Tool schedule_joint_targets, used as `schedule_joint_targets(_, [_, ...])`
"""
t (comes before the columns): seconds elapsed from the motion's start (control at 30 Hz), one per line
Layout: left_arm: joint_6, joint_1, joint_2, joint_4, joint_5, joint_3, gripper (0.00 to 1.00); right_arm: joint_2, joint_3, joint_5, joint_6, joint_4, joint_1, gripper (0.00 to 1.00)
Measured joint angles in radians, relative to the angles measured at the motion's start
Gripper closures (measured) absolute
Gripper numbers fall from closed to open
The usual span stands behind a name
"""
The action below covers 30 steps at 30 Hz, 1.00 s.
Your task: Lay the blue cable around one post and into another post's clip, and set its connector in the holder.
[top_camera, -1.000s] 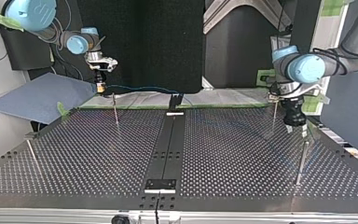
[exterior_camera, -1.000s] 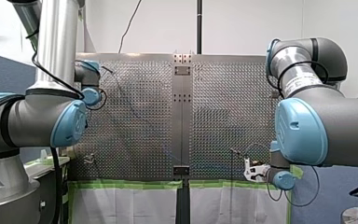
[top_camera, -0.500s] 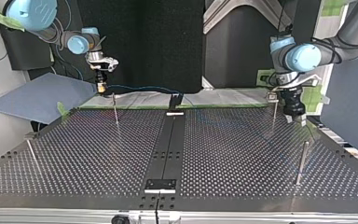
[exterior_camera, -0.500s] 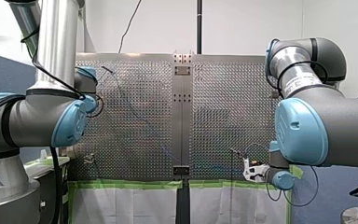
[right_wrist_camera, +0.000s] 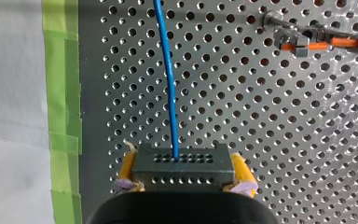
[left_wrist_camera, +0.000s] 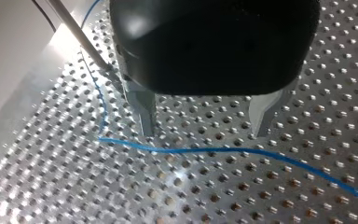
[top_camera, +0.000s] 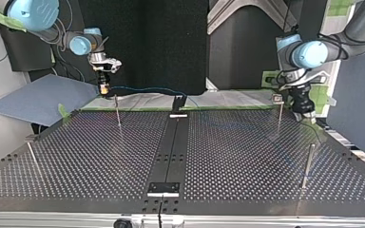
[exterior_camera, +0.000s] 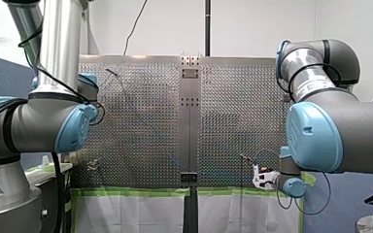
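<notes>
Top view: right gripper hangs over the table's arm-side corner, blue cable trailing.

Right wrist: yellow pads clamp the connector, so it's not parked yet.

Left wrist: left gripper spread wide and empty, with the cable on the table just ahead. Routing looks undone.

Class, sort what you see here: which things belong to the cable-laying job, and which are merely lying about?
Job: cable; connector, held in my right pincer; my left pincer, open over the cable; posts; clip post; holder.

Lying about: green tape; grey sheet; white cloth.
</notes>
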Motion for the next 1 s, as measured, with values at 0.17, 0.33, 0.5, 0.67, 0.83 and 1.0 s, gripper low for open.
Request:
schedule_joint_targets(0.17, [0.013,0.004,-0.037,0.022,0.002,-0.027,0.00,0.000,0.000,0.000,0.000,0.000,0.001,1.00])
schedule_joint_targets(0.33, [0.025,0.019,-0.058,0.060,0.025,-0.065,0.00,0.000,0.000,0.000,0.000,0.000,0.005,1.00])
schedule_joint_targets(0.5, [0.047,0.023,-0.060,0.093,0.063,-0.105,0.00,0.000,-0.003,-0.001,0.000,0.001,0.010,1.00])
schedule_joint_targets(0.67, [0.072,0.017,-0.060,0.099,0.104,-0.139,0.00,0.000,-0.011,0.001,-0.003,0.012,0.015,1.00])
schedule_joint_targets(0.83, [0.089,0.013,-0.056,0.081,0.149,-0.158,0.00,0.000,-0.016,0.007,-0.006,0.021,0.018,1.00])
schedule_joint_targets(1.0, [0.119,0.012,-0.022,0.040,0.182,-0.165,0.00,0.000,-0.017,0.008,-0.006,0.022,0.019,1.00])
